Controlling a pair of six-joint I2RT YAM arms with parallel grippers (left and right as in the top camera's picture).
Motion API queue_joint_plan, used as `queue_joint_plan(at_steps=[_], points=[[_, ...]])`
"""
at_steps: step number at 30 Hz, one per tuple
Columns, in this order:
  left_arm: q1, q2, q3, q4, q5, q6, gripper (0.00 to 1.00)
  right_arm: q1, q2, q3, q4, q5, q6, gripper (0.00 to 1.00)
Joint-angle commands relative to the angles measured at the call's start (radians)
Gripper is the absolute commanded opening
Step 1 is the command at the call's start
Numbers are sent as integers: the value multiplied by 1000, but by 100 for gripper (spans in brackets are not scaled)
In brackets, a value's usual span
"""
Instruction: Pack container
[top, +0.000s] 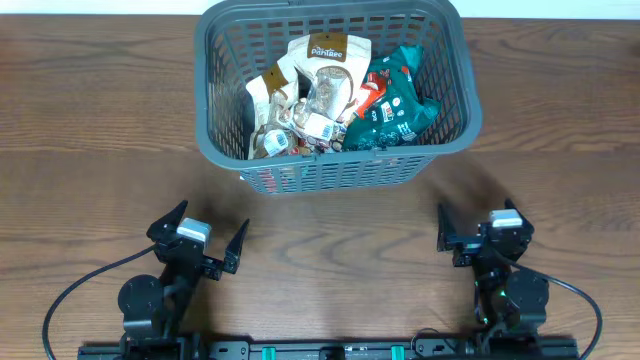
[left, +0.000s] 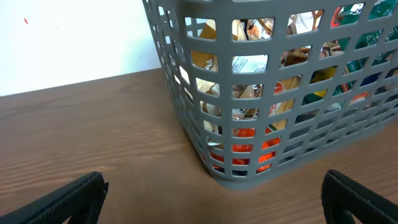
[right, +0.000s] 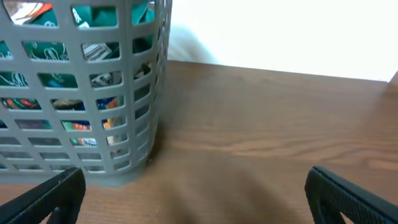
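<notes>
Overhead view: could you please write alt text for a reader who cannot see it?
A dark grey lattice basket of snack packets sits on a wooden table; in front, the left pincer and right pincer are open, empty.

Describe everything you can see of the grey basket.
The basket looks like dark grey plastic. It is rectangular with rounded corners, a thick rim and slotted lattice walls. It stands upright on the wooden table, at the far middle, holding a loose heap of packets in beige, green and red.
</notes>
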Motion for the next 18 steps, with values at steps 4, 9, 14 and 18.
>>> queue_joint_plan(at_steps=[4,9,14,18], points=[[-2,1,-23,-7,13,17,99,6,-37,-12,-2,14,-13,99],[-2,1,-23,-6,13,17,99,6,-60,-12,-2,11,-12,99],[-2,1,-23,-6,14,17,99,6,-60,-12,-1,10,-12,99],[-2,1,-23,-6,13,17,99,6,-60,-12,-1,10,-12,99]])
